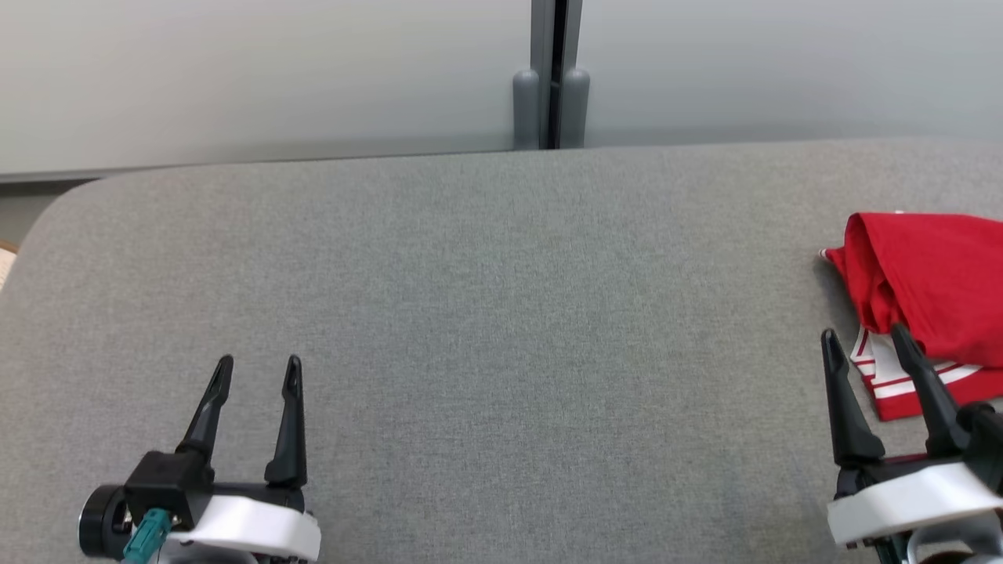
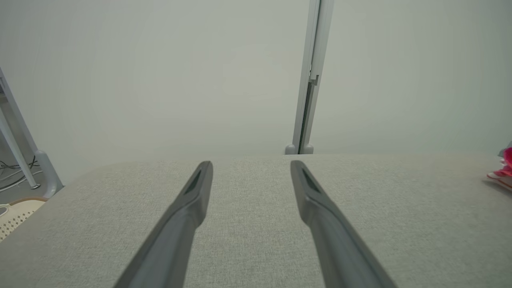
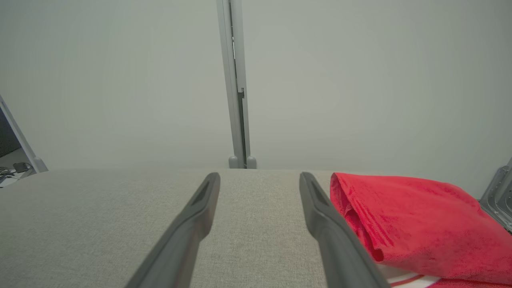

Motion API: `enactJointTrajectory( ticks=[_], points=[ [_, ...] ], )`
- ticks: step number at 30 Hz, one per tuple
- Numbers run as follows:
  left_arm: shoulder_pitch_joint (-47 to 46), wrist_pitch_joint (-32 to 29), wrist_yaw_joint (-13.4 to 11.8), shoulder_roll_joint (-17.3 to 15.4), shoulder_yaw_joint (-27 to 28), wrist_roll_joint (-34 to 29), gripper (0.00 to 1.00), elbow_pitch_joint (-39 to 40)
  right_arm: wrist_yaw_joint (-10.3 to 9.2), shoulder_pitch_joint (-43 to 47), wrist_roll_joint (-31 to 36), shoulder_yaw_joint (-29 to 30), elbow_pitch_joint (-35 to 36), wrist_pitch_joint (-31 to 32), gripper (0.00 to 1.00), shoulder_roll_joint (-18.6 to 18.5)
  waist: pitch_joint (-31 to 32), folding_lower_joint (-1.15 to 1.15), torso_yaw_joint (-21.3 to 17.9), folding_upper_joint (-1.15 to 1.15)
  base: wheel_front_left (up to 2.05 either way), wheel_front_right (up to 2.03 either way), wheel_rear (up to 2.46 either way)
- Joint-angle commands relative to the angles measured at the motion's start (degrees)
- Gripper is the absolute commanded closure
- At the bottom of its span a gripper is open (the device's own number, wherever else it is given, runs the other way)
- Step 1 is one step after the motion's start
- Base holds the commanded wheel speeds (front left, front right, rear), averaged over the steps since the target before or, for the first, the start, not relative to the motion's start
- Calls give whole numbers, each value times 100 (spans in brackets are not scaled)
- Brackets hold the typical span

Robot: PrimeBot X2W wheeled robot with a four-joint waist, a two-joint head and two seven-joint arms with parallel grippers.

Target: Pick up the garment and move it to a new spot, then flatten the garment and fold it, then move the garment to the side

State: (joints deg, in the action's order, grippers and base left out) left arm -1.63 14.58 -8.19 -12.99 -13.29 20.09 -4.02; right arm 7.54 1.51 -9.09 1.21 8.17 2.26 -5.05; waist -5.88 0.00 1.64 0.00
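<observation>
Right pincer [image 1: 862,335], fingers spread and empty, sits at the near edge of the bunched red cloth garment with white-striped trim [image 1: 932,282], which lies at the right end of the grey fabric-covered table [image 1: 501,313]. Judged soft, light and limp, so grip a thick fold. Its right portion is cut off. Left pincer [image 1: 259,362], also spread, sits well apart.

The garment [image 1: 932,282] just beside the right pincer [image 1: 864,337] is red, with red and white stripes on the edge nearest it. The table [image 1: 501,313] is plain grey. The pincer is black.
</observation>
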Motion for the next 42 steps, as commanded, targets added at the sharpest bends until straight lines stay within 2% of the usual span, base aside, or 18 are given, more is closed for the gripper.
enactJointTrajectory(
  ticks=[1, 11, 42],
  points=[
    [82, 11, -41, -34, 18, 7, 0, -14, -11, 117, -9, 10, 15, 25, 0, -13, 181, 0, 39, 0, 0, 0, 0],
    [568, -75, -132, -122, 6, 67, 0, -20, -11, 709, -5, 27, 269, 221, 0, 25, 677, 0, 51, 0, 0, 0, 0],
    [470, -55, -112, -156, -117, 162, 0, -226, -11, 805, -21, 71, 359, 364, 0, 49, 732, 0, 55, 0, 0, 0, 0]
  ],
)
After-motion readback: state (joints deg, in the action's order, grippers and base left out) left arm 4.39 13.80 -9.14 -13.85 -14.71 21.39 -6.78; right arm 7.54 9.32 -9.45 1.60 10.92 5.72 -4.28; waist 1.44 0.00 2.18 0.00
